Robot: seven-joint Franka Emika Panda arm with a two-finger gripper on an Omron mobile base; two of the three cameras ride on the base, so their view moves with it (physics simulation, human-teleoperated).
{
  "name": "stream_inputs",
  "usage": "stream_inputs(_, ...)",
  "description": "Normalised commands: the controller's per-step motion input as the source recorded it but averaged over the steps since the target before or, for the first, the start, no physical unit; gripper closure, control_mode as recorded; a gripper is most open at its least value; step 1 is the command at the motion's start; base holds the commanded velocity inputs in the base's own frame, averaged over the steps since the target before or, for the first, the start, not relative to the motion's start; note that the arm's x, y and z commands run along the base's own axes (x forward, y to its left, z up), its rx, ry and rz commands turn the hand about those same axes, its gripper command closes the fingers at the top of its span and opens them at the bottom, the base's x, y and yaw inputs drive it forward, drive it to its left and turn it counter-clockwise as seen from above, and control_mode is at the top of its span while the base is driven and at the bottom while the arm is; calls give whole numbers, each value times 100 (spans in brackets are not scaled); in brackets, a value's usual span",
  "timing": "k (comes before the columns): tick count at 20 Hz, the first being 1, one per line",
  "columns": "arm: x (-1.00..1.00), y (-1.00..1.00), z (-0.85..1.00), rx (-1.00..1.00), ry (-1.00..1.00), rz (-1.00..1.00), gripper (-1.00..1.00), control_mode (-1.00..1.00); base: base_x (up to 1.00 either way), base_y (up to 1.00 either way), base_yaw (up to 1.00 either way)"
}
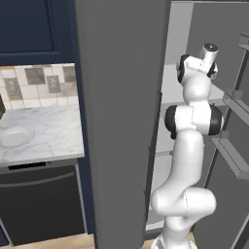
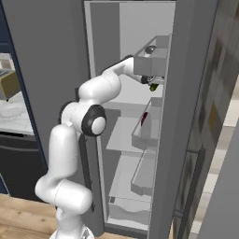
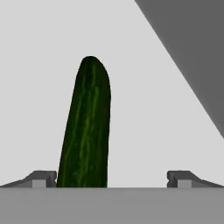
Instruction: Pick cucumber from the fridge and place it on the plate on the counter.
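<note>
With the tool (image 3: 111, 177) spread wide over the cucumber (image 3: 86, 127) on a fridge (image 2: 128, 135) shelf, nearer one finger, centring is advised before the fingers are closed across its girth.

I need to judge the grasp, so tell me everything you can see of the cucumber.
The cucumber is a slim, dark green rod with lighter green lengthwise streaks and a rounded far end. In the hand view it lies on a pale fridge shelf, pointing away from the camera and leaning slightly. Its near end sits between the open fingers, close beside one and well apart from the other; contact cannot be told. In the right base view a bit of green shows under the hand.
</note>
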Motion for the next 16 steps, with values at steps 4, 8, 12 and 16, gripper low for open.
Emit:
stream_inputs(4, 0, 0, -18, 1, 0, 0, -100, -100, 0, 0, 0)
stream_inputs(8, 3, 0, -16, 0, 0, 0, -100, -100, 0, 0, 0)
stream_inputs(12, 1, 0, -20, 1, 0, 0, -100, -100, 0, 0, 0)
stream_inputs(16, 6, 3, -19, 0, 0, 0, -100, -100, 0, 0, 0)
